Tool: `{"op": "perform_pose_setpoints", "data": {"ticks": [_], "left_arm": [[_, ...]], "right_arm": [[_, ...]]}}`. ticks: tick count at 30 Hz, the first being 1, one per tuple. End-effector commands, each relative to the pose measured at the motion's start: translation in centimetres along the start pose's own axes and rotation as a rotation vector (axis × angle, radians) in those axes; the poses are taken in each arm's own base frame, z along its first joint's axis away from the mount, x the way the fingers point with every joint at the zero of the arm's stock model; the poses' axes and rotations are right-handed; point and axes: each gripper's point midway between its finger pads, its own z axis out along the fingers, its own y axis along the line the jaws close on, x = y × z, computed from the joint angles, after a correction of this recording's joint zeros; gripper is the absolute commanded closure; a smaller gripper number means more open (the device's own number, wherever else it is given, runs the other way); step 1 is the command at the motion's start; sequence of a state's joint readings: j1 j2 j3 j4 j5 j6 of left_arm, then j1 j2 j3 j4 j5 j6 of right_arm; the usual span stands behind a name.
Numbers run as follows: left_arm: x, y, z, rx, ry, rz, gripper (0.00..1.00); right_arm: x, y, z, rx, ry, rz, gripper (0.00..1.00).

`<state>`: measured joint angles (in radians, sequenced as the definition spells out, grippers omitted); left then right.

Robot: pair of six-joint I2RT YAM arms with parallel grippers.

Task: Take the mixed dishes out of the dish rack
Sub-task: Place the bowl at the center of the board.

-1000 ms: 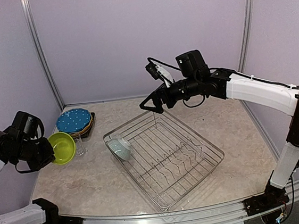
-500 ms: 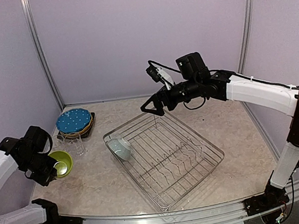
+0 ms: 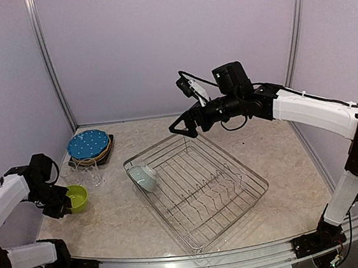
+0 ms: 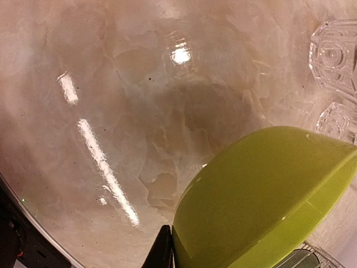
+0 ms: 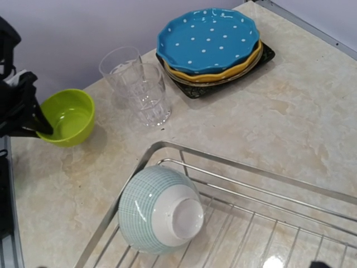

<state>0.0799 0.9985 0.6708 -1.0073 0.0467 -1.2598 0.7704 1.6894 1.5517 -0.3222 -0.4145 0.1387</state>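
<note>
Pale-blue bowl (image 5: 159,215) lies on its side in dish rack (image 3: 237,195), left corner. Probably glazed, rigid, slick, breakable; grip the rim. Left pincer (image 3: 65,199) pinches lime bowl (image 3: 79,197) low over tabletop (image 3: 263,144). Right pincer (image 3: 179,127): open, empty.

Glossy marble-look tabletop (image 4: 100,100) catching lamp glare, smooth shiny lime bowl (image 5: 66,117), clear ribbed glasses (image 5: 146,92), bright silver metal wire dish rack (image 3: 197,183), pale-blue bowl (image 5: 159,209) with fine crosshatch texture and smooth white foot, glossy glazed blue-dotted plate (image 5: 207,39)
</note>
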Motion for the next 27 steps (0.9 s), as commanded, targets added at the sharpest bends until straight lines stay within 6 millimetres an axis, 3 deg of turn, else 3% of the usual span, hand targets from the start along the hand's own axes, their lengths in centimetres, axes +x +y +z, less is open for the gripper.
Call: {"op": "perform_pose_setpoints", "data": {"ticks": [1,10,15,27], "left_arm": [[-0.5,-1.9,1.3,0.053,0.044,0.036,0.88],[-2.0,-3.1,3.2,0.058,0.050,0.019,0.92],[-2.1,-2.5,4.0,0.023,0.062,0.003,0.91],[-2.1,-1.1,4.3,-0.010,0.078,-0.037,0.73]], "right_arm": [[-0.3,0.0,-1.1,0.009,-0.015,0.006,0.01],[-0.2,-0.1,-1.2,0.020,-0.013,0.011,0.01],[-0.1,-0.2,-1.2,0.026,-0.009,0.008,0.01],[0.9,-0.7,-0.8,0.041,0.024,0.009,0.01]]}}
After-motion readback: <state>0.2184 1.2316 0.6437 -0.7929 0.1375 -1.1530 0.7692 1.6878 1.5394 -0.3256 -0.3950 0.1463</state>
